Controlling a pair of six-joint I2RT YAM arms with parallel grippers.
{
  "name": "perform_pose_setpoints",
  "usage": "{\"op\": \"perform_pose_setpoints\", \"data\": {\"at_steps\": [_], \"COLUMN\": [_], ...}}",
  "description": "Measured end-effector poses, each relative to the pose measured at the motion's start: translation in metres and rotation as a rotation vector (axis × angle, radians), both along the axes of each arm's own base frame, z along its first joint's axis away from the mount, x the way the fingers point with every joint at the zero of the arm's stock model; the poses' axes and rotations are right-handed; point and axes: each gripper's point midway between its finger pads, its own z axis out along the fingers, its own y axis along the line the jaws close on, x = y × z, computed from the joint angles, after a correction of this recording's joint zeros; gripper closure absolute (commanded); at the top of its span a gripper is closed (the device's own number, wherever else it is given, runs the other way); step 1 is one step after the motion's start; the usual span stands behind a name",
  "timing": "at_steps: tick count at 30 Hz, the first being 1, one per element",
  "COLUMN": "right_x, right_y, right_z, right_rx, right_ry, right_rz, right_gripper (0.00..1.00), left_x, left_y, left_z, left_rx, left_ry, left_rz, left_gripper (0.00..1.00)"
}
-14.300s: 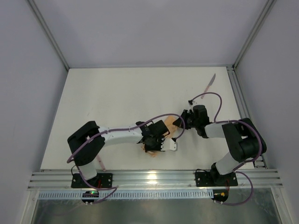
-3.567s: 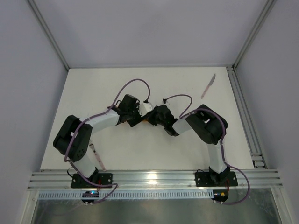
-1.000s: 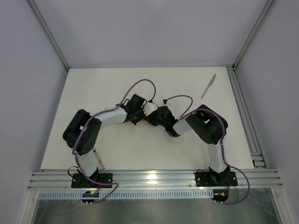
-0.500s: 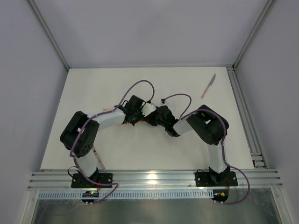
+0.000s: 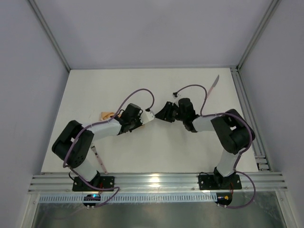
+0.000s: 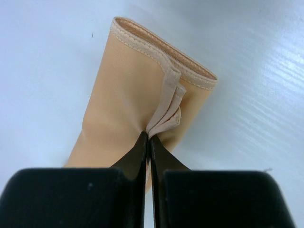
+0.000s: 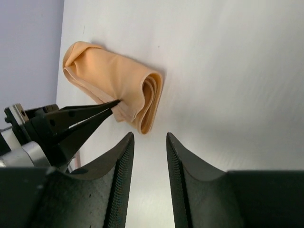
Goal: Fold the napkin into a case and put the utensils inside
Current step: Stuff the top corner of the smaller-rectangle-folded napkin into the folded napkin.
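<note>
right gripper [image 7: 148,137] let go, backed off, left gripper [image 6: 148,140] pinching napkin [image 6: 126,90]

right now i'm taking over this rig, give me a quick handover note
Left gripper: shut, pinching a hem fold of the napkin.
Right gripper: open and empty, facing the napkin's layered end without touching it.
Napkin: folded into a narrow, layered bundle lying left of mid-table under the left gripper.
Knife: far right corner of the table.
Fork: near edge, beside the left arm's base.
Done: napkin folded narrow.
Left: finish and flatten the fold, then fetch the knife and fork and slide both inside.
</note>
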Motion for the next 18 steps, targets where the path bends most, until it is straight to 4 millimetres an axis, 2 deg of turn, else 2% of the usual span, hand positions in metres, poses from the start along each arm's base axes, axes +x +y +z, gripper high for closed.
{"op": "perform_pose_setpoints", "data": {"at_steps": [3,5,8,11,13,14,18], "right_x": [0.021,0.040,0.060,0.073,0.070,0.064,0.020], "right_y": [-0.018,-0.023,-0.011,0.013,0.029,0.038,0.078], "right_z": [0.010,0.027,0.064,0.093,0.093,0.087,0.039], "right_rx": [-0.084,-0.154,-0.221,-0.262,-0.287,-0.304,-0.362], "right_ry": [-0.061,-0.151,-0.324,-0.490,-0.551,-0.568,-0.585], "right_rz": [0.091,0.147,0.262,0.379,0.455,0.499,0.719], "right_gripper": [0.63,0.61,0.61,0.59,0.55,0.55,0.55], "left_x": [-0.002,0.000,0.000,0.000,0.003,0.003,0.005], "left_y": [0.006,0.007,0.010,0.011,0.010,0.009,0.009], "left_z": [0.000,0.002,0.005,0.013,0.020,0.022,0.026], "left_rx": [0.022,0.031,0.048,0.055,0.049,0.048,0.043], "left_ry": [-0.036,-0.071,-0.123,-0.167,-0.198,-0.205,-0.231], "left_rz": [-0.030,-0.047,-0.072,-0.087,-0.096,-0.098,-0.106], "left_gripper": [1.00,1.00,1.00,1.00,1.00,1.00,1.00]}}
